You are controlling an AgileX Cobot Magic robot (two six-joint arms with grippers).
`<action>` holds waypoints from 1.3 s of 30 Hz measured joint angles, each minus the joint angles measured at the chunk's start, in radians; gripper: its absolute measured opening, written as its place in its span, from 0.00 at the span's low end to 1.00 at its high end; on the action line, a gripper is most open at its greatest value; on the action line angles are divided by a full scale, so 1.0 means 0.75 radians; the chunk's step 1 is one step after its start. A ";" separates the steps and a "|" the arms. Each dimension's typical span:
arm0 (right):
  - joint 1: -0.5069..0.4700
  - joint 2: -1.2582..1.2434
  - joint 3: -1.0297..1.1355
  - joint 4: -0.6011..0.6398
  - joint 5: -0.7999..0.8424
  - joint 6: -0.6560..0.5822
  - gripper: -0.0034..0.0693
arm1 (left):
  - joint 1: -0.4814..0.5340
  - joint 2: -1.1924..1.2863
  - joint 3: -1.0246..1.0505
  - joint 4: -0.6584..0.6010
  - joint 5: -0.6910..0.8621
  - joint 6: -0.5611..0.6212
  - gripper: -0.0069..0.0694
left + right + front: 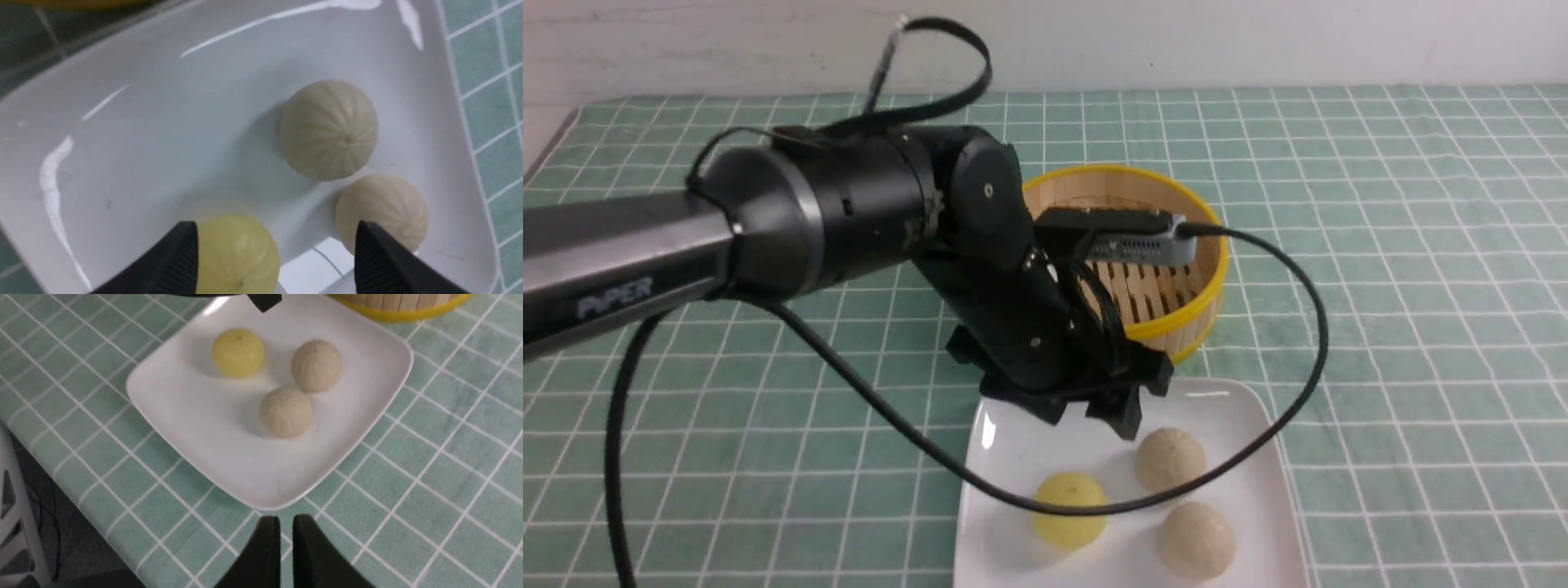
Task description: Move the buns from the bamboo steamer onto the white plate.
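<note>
All three dough balls lie on the white plate. The yellow bun sits at its left. The paler cream bun lies beside a slightly tanner third ball. My left gripper hangs open over the plate, holding nothing, the yellow bun by one finger and the cream bun by the other. The bamboo steamer behind the plate shows only bare slats; my arm hides part of it. My right gripper is shut and empty.
A green checked cloth covers the table. The left arm's black cable loops over the steamer and across the plate. In the right wrist view the table's near edge drops to a dark floor and a white frame.
</note>
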 joint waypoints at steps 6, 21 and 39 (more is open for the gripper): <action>0.000 -0.203 -0.075 -0.125 0.034 0.079 0.15 | 0.000 -0.129 -0.014 0.089 0.033 -0.056 0.69; 0.000 -0.320 0.376 -0.251 -0.764 0.241 0.03 | 0.000 -0.159 -0.015 0.196 0.076 -0.096 0.09; 0.000 -0.320 0.412 -0.252 -0.748 0.241 0.04 | 0.000 -0.159 -0.015 0.360 0.085 -0.096 0.09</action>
